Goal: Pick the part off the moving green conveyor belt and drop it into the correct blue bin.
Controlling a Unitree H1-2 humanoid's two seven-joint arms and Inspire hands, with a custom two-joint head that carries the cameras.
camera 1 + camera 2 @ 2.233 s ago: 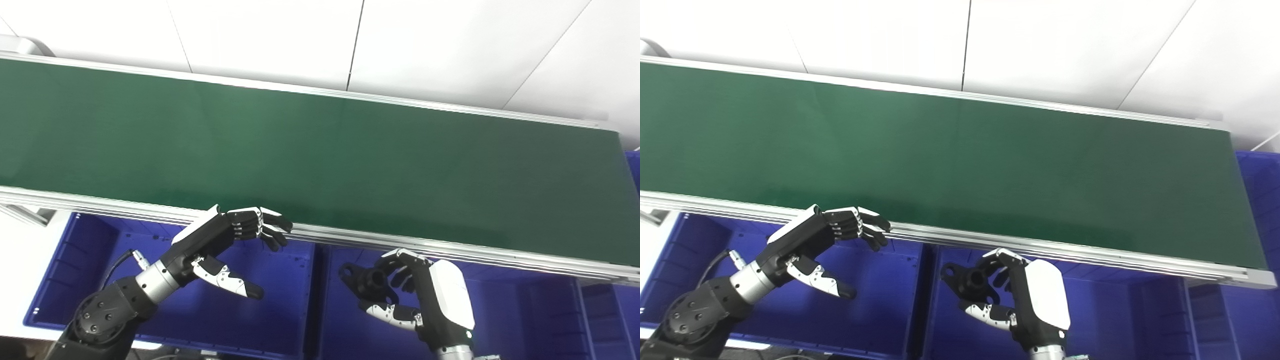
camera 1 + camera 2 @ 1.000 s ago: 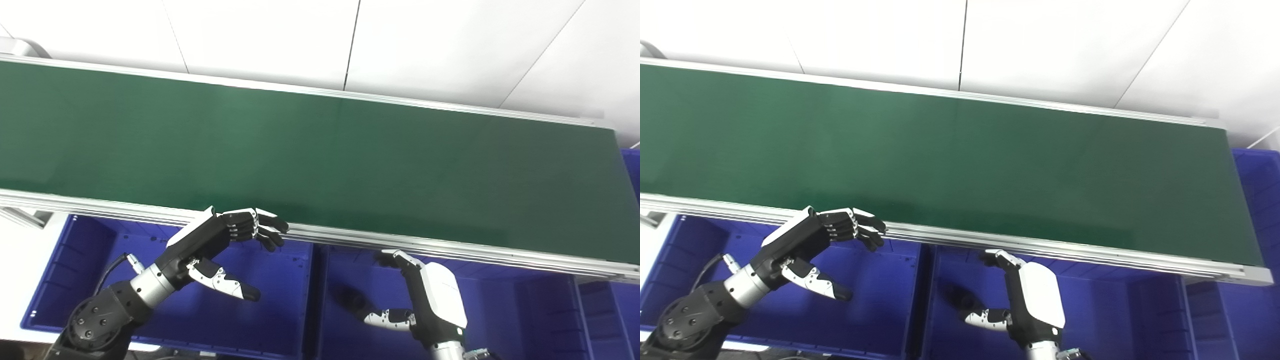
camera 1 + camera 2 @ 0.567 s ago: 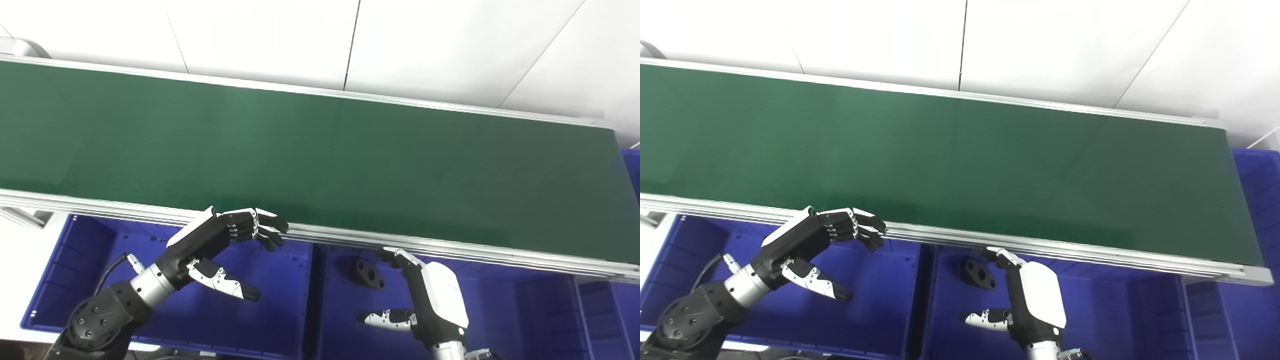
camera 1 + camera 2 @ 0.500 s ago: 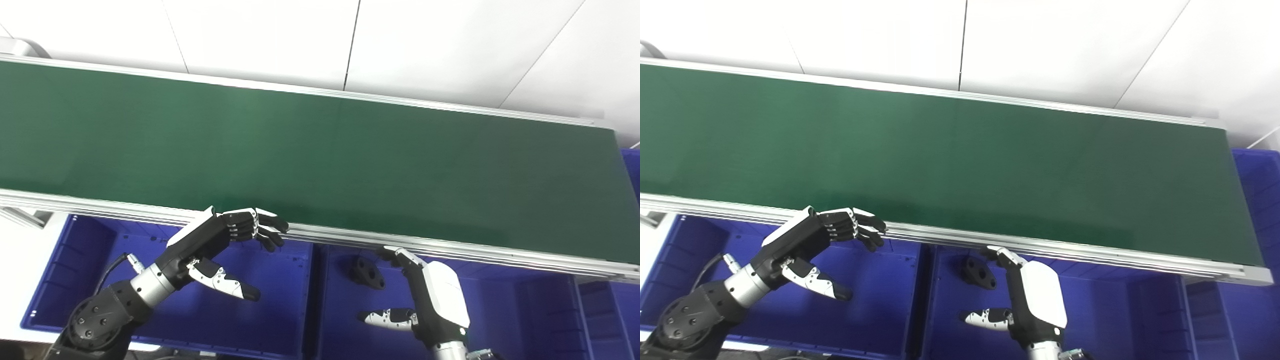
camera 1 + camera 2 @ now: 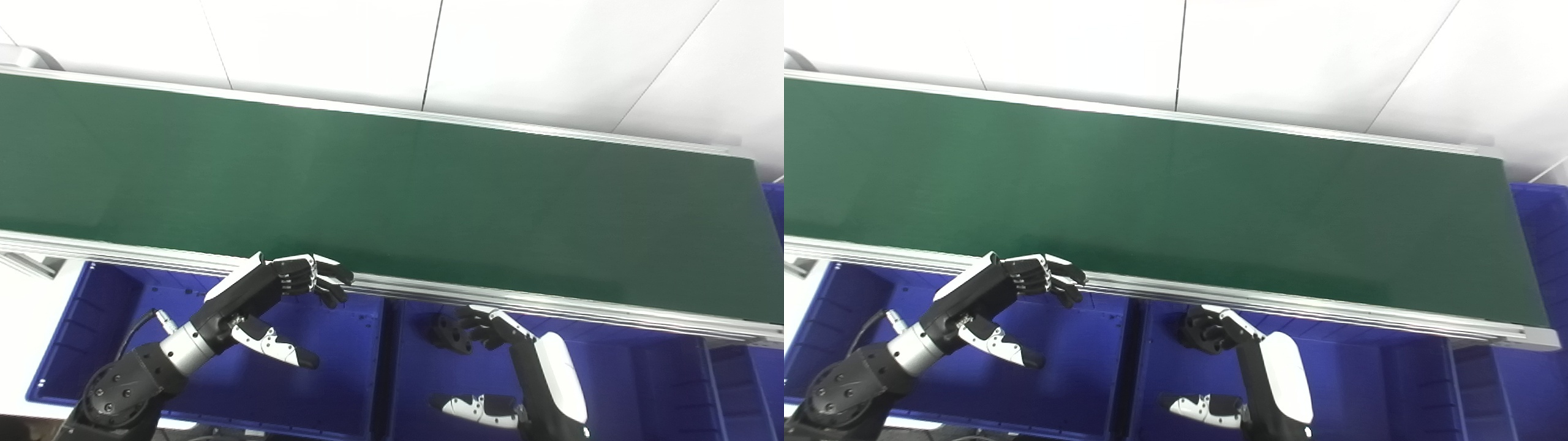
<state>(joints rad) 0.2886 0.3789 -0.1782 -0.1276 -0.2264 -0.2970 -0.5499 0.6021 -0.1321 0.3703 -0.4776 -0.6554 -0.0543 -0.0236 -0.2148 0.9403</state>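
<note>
Plainly, the black flanged part [image 5: 451,331] lies inside the middle blue bin [image 5: 637,392], near its far wall and just below the conveyor's aluminium rail [image 5: 551,304]; the green conveyor belt [image 5: 392,196] itself carries nothing in view; the right hand [image 5: 520,373] hangs over that bin with its fingers [image 5: 484,324] extended toward the part and its thumb swung wide below, so it is spread and grips nothing, though whether the fingertips touch the part cannot be told; the left hand [image 5: 272,300] hovers over the left blue bin [image 5: 92,343] at the rail's edge, fingers loosely curled, thumb out, empty; as to handling, the part looks like a rigid moulded or cast flange with a raised hub and bolt holes, so I judge it stiff, not fragile, compact and probably of moderate weight for its size; its dark, smooth faces may slip under hard fingertips; the surest hold would be across the hub or the narrow waist of the flange, fingers on one side and thumb opposite, rather than on the thin rounded ears.
</note>
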